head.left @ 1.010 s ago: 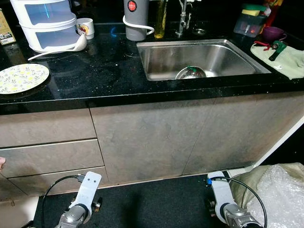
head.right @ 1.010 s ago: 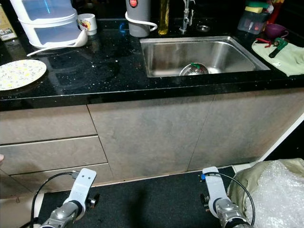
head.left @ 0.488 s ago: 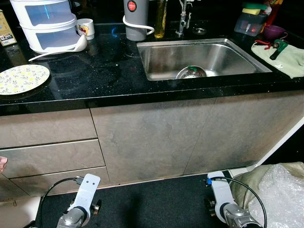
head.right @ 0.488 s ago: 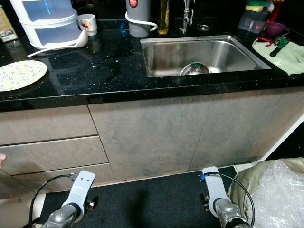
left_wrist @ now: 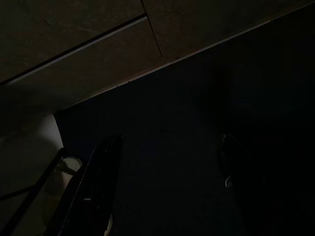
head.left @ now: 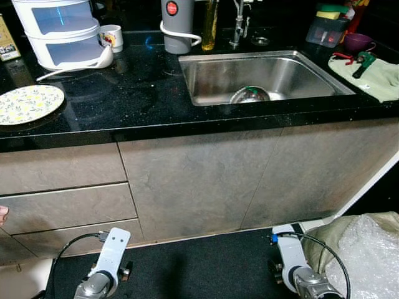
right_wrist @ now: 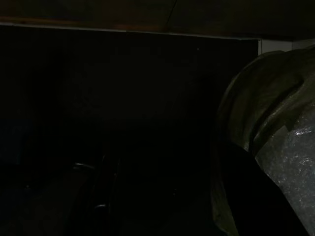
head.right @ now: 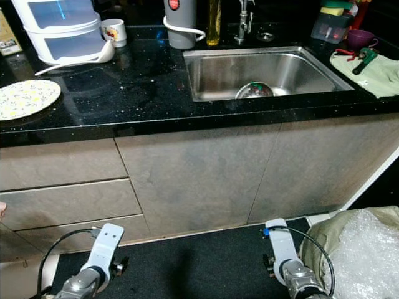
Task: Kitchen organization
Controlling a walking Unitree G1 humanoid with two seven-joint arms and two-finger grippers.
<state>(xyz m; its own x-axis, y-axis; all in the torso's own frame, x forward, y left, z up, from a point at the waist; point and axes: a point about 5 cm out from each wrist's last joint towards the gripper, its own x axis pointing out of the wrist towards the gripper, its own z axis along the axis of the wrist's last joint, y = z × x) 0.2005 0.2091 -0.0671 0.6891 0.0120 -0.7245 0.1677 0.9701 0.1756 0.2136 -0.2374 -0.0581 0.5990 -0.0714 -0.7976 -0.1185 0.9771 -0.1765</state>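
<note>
I stand facing a black speckled worktop point(head.left: 143, 93) with grey cabinet fronts point(head.left: 199, 180) below it. A steel sink point(head.left: 206, 78) is set into it, and a metal bowl point(head.left: 250, 94) lies inside, near its front wall. A floral plate point(head.left: 28, 103) lies flat at my far left. Behind it stands a stacked white container point(head.left: 59, 31) with a white ladle point(head.left: 93, 62) leaning against its base and a small mug point(head.left: 112, 36) just beside it. A grey kettle point(head.left: 176, 25) stands behind the sink's left corner, next to a bottle of oil point(head.left: 209, 25) and the tap point(head.left: 237, 25). A green cloth point(head.left: 374, 75) lies to the right of the sink. Both my arms hang idle low over the dark floor mat point(head.left: 199, 268). My left gripper point(left_wrist: 165, 167) is released, its fingers wide apart. I cannot tell my right gripper's point(right_wrist: 98, 191) state in the dark; a bag of bubble wrap point(head.left: 368, 249) sits just beside it.
</note>
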